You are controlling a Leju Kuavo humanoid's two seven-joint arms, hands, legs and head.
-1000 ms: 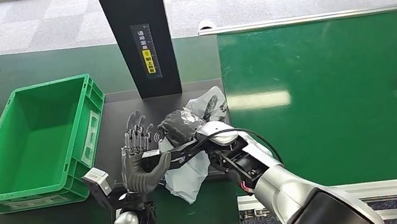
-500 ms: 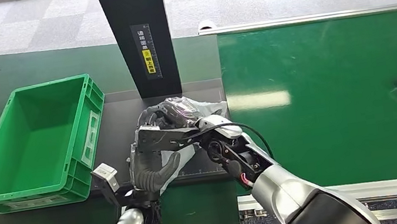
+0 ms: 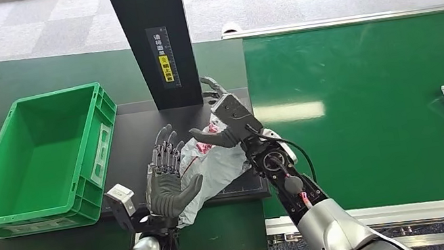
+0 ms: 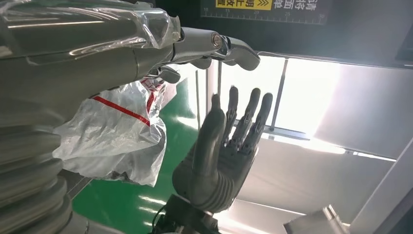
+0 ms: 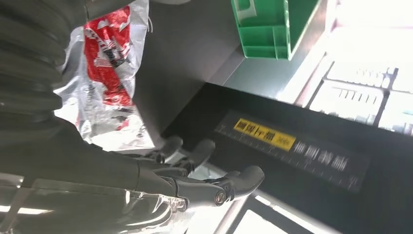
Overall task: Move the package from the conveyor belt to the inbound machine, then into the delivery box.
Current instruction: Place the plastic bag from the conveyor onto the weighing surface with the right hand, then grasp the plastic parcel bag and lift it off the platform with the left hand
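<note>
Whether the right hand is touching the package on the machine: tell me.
Apart. The left wrist view shows the right hand open with its fingers spread, and a strip of green surface between it and the package.

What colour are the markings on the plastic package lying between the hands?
Red, on the crinkled silver-grey plastic package; clearest in the right wrist view.

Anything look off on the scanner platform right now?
The package lies crumpled and askew on the platform, its near end hanging over the front edge. Neither hand holds it: the left hand is open beside it, the right hand open above. The green box is empty.
</note>
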